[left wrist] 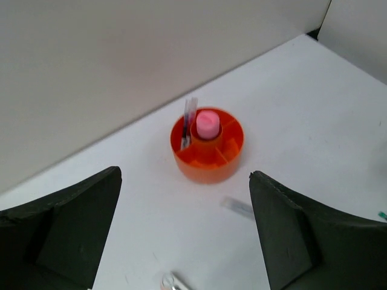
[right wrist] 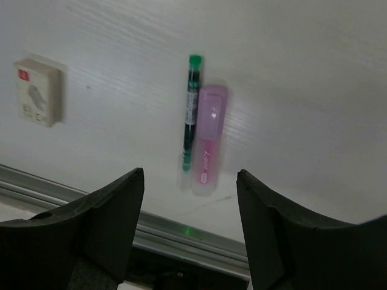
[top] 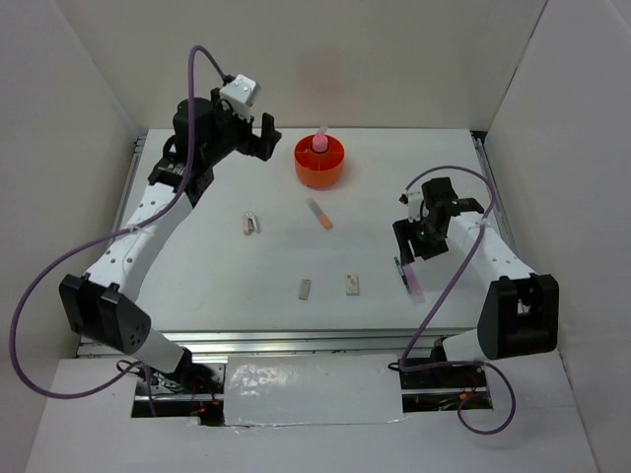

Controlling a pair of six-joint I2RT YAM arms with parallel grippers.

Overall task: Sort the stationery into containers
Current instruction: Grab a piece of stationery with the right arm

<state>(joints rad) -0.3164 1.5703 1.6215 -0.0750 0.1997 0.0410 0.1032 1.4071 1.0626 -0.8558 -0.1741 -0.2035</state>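
The round orange tub [top: 319, 168] stands at the back centre, with a pink glue stick [top: 321, 143] upright in its central ring. In the left wrist view the tub [left wrist: 207, 158] also holds thin pens [left wrist: 189, 116] beside the glue stick [left wrist: 208, 124]. My left gripper [top: 264, 138] is open and empty, raised to the left of the tub. An orange-pink marker [top: 318, 214] lies in front of the tub. My right gripper [top: 412, 248] is open and empty, just above a green-capped pen [right wrist: 191, 115] and a pink highlighter [right wrist: 207, 142] lying side by side.
A small pinkish block and a silvery metal object lie left of centre. A beige eraser [top: 305, 289] and a white eraser [top: 352, 285] lie near the front; the white one shows in the right wrist view [right wrist: 37, 90]. The metal front rail [right wrist: 181, 235] runs just in front of the pen.
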